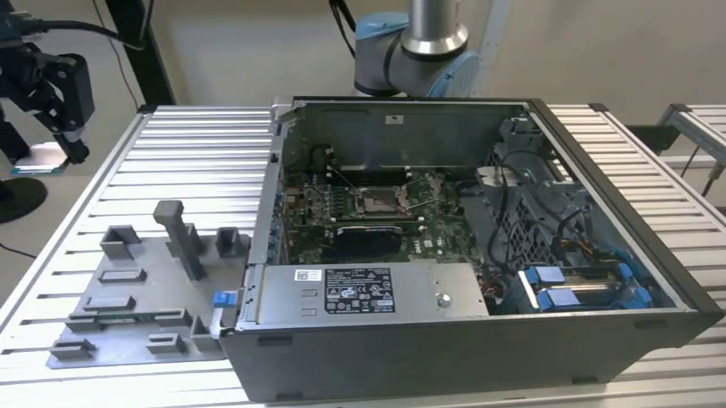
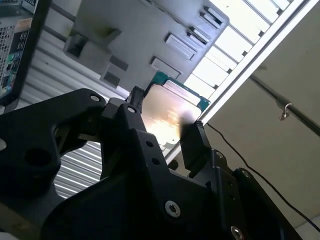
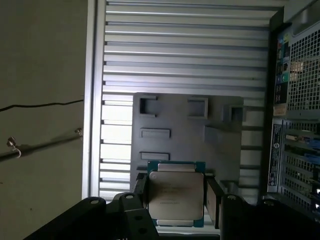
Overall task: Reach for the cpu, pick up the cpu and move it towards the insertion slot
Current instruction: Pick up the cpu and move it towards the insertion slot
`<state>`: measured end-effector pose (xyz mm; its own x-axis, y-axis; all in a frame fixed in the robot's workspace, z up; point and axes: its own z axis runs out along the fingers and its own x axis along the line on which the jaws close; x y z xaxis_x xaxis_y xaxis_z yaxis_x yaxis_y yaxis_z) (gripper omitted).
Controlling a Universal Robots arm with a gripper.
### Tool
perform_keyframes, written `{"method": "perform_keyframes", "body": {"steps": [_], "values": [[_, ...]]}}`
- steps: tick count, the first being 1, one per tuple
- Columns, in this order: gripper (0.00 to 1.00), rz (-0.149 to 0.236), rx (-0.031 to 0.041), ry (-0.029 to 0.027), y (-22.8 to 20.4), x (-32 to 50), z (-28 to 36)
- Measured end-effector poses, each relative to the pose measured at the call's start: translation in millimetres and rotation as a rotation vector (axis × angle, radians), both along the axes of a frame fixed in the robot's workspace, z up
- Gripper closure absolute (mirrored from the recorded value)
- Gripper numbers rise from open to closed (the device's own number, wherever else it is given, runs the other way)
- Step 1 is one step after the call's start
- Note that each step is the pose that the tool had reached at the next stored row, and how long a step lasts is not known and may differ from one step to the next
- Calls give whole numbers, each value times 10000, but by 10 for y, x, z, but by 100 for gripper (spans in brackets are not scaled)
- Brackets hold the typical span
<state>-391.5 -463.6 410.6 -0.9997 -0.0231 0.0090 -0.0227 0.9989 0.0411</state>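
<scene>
Exterior view. Your gripper [image 1: 57, 140] hangs just off the table [image 1: 193, 144], past its edge at the exterior view's left, up toward the far corner. It is clamped on the cpu [image 1: 41, 157], which shows as a pale plate with a teal rim below the black body. The open computer case [image 1: 477, 340] takes the middle of the slatted table. Inside it the insertion slot [image 1: 376, 201] sits in the green board [image 1: 437, 238], silver frame around a dark centre, well apart from the cpu. A grey fixture plate [image 1: 136, 297] with raised blocks lies near the front corner at the exterior view's left, just beside the case. The arm base [image 1: 414, 47] stands behind the case at the far edge.

Second wrist view. The cpu [image 2: 170, 112] is pinched by two opposite edges between the black fingers [image 2: 196, 142]. Its metal top carries a bright glare, and its green rim shows along one side. Behind it you see the fixture plate [image 2: 150, 35], the table slats and the floor [image 2: 280, 100].

First wrist view. The cpu [image 3: 175, 192] sits square between the fingers [image 3: 214, 197], one touching each side. Beyond it lie the fixture plate [image 3: 187, 135], the table [image 3: 175, 50] and the case [image 3: 295, 100].
</scene>
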Motion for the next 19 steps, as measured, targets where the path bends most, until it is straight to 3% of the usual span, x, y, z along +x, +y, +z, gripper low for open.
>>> {"method": "perform_keyframes", "body": {"steps": [19], "values": [[100, 0, 1, 234, 0, 849, -1]]}}
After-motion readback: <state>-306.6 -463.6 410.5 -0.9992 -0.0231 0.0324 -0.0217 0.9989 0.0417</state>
